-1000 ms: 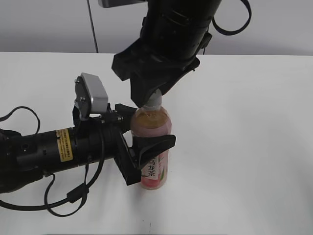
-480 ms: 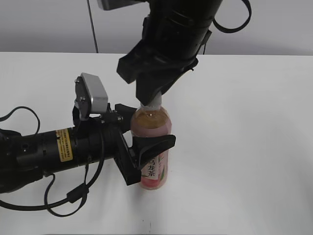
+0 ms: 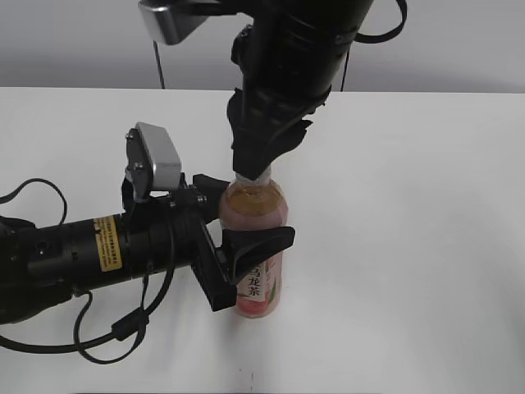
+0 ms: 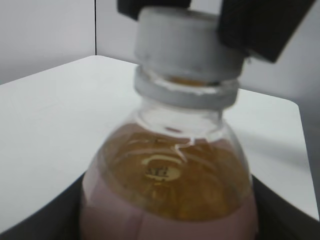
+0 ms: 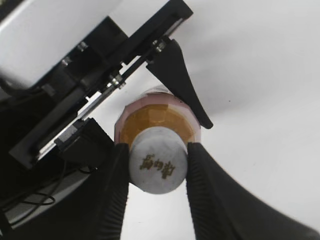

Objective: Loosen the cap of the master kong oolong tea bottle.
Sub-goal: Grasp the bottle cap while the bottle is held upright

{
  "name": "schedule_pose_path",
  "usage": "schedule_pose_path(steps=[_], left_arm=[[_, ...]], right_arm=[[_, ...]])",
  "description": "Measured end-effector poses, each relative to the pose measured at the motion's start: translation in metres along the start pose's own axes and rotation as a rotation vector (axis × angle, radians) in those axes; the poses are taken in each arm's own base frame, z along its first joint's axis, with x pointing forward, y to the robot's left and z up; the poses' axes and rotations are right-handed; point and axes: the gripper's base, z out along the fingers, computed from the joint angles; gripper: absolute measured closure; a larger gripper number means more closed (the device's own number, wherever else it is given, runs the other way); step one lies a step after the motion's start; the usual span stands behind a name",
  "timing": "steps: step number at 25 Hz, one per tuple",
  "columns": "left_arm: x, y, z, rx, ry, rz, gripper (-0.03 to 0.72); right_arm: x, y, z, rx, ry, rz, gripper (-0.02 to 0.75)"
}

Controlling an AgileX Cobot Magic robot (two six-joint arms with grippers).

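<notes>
The master kong oolong tea bottle (image 3: pixel 261 246) stands upright on the white table, amber tea above a pink label. My left gripper (image 3: pixel 246 238) is shut on the bottle's body from the left; the bottle fills the left wrist view (image 4: pixel 170 200). The white cap (image 5: pixel 158 160) sits on the neck, with a small mark on top. My right gripper (image 5: pixel 157 162) comes down from above and is shut on the cap, one finger on each side. The cap also shows in the left wrist view (image 4: pixel 182 42) between the dark fingers. In the exterior view the cap (image 3: pixel 256 173) is mostly hidden by the right gripper (image 3: pixel 261 160).
The white table (image 3: pixel 410 246) spreads to the right and front of the bottle. The left arm's black body and cables (image 3: pixel 82 254) lie along the table's left side. A grey wall stands behind.
The right wrist has turned about the bottle's axis while staying on the cap; its camera housing has swung to the upper left. The bottle and left gripper have not moved.
</notes>
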Motion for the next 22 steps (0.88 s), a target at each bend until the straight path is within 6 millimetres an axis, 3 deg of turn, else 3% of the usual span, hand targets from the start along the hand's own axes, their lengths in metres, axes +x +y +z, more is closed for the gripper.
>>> schedule_pose_path(steps=[22], left_arm=[[0.0,-0.0001,0.0,0.001,0.0,0.001,0.228]], right_arm=[[-0.0005,-0.0001,-0.0007,0.002,-0.002,-1.063,0.468]])
